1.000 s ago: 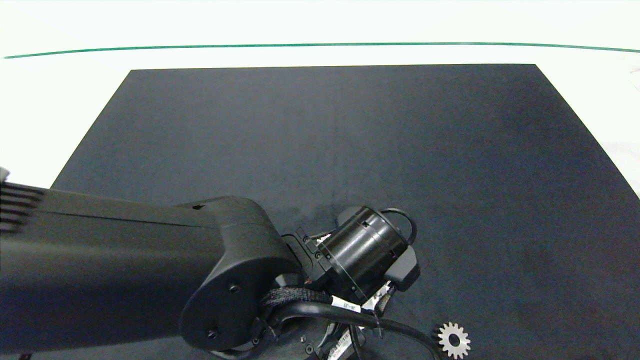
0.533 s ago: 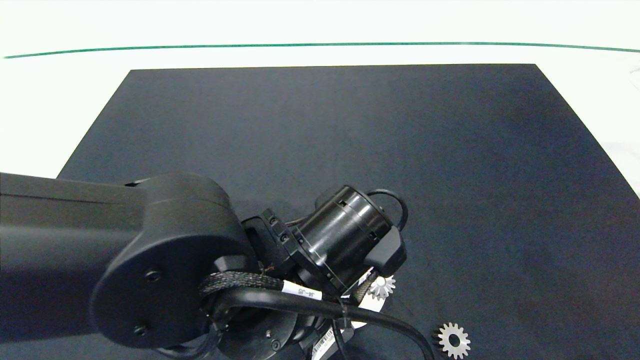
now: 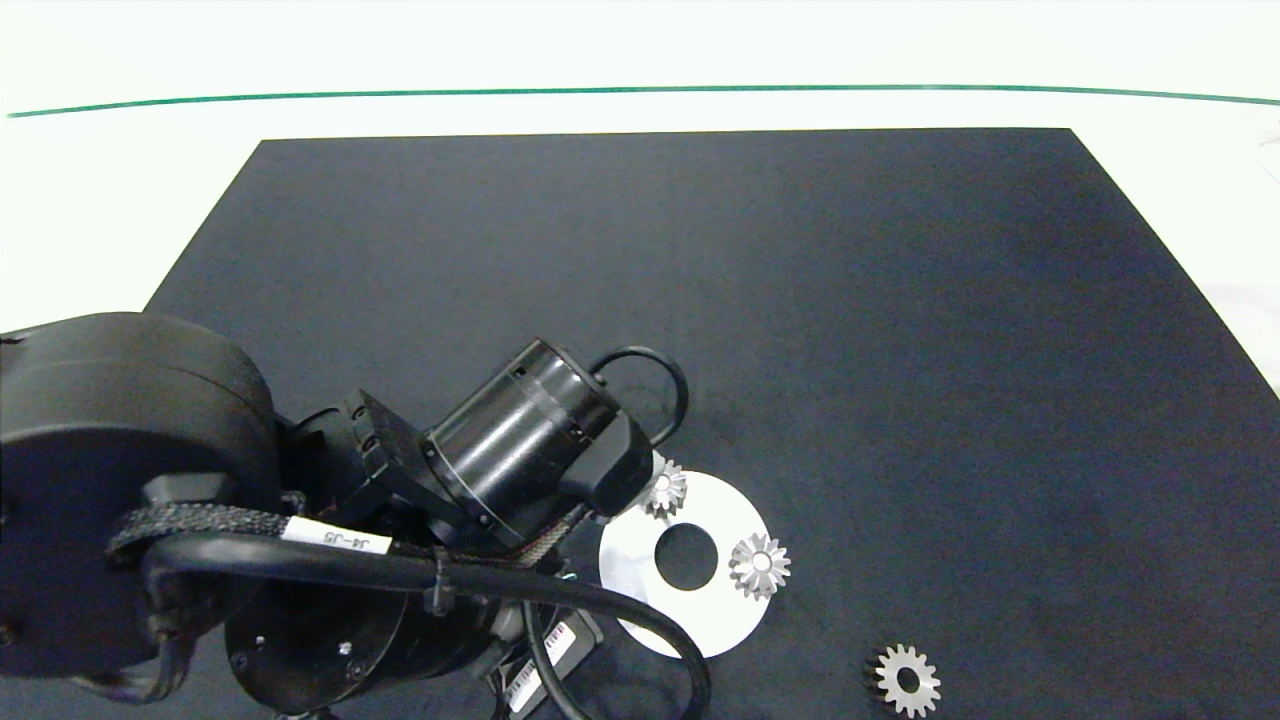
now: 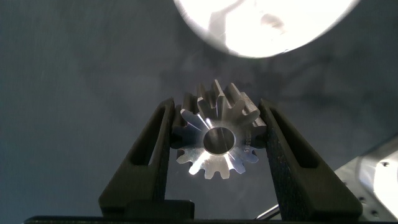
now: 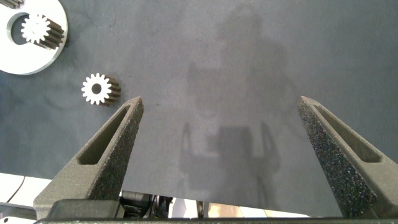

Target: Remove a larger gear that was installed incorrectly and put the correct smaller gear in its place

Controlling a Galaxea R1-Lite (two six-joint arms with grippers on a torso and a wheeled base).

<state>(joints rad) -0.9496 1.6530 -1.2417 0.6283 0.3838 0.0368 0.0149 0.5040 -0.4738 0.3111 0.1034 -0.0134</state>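
Head view counts three gears: two on the disc [image 3: 640,580], one [image 3: 908,681] apart.

Shiny silver larger gear [image 4: 214,138], white ring plate [image 3: 735,620], dark mat [image 3: 800,300]

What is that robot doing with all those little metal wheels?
The left gripper is shut on the larger gear and holds it above the dark mat. The white ring plate carries two small raised gears. The smaller gear lies on the mat, waiting. The right gripper hangs open over bare mat.
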